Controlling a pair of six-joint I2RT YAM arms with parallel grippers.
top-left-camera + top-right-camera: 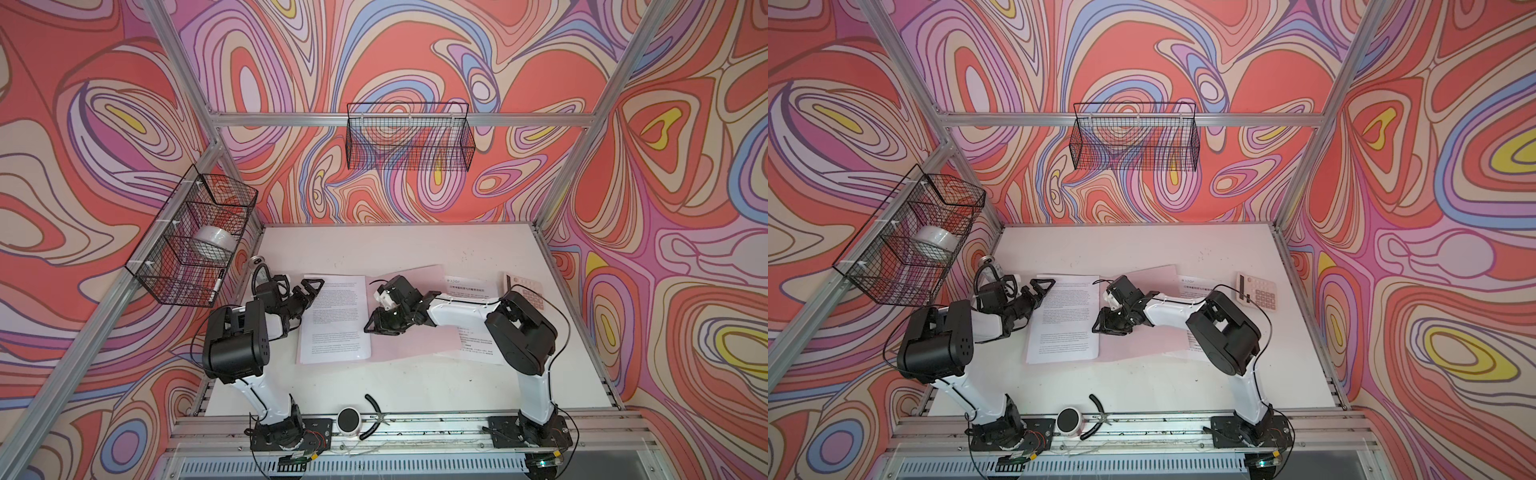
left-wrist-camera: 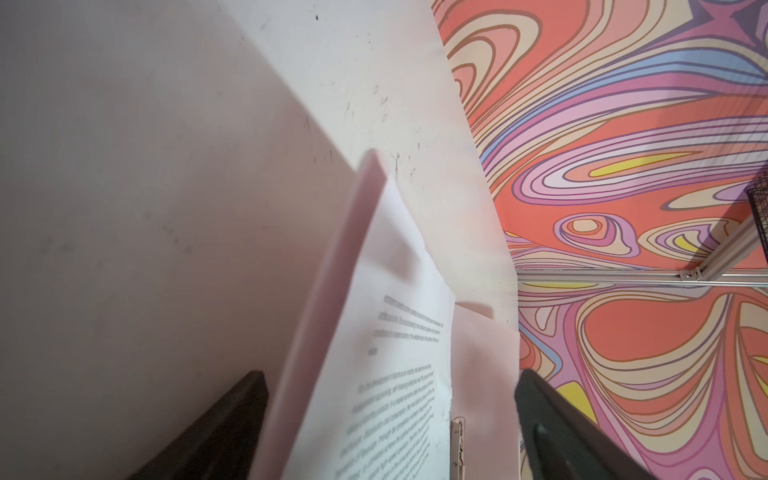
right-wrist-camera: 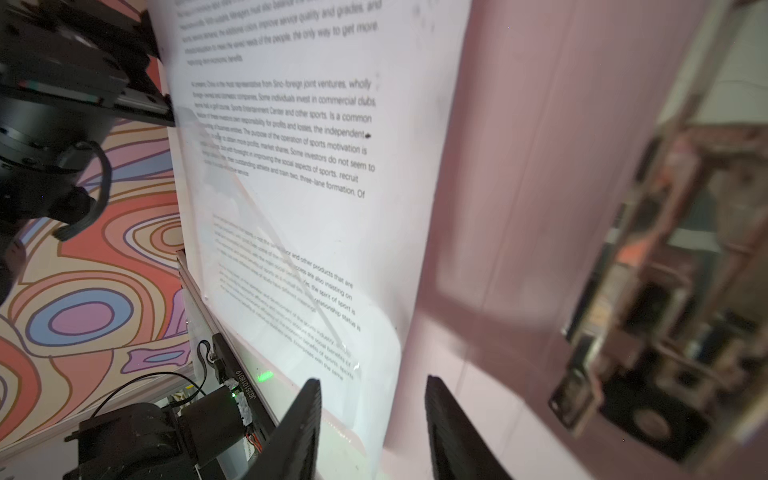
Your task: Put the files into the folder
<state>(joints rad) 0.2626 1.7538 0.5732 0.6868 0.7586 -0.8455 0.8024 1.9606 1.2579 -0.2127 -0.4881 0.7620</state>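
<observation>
Right wrist view: the right claw point(image 3: 374, 380), jaws parted partway with nothing between them, hangs over the open pink folder point(image 3: 540, 166). A printed sheet point(image 3: 291, 166) lies just ahead of its tips, flat on the folder's farther leaf, presumably placed so that the leaf beneath the claw can fold over it. Left wrist view: the left claw point(image 2: 390, 374) stands wide, astride the outer edge of that sheet and leaf without pinching, likely to steady or lift them. In a top view a headed sheet point(image 1: 469, 289) lies behind the right claw, under its arm, at the folder's outer edge, not yet filed. Count: one folder of two leaves, two sheets seen, two claws. Whether more sheets are stacked beneath cannot be told.
</observation>
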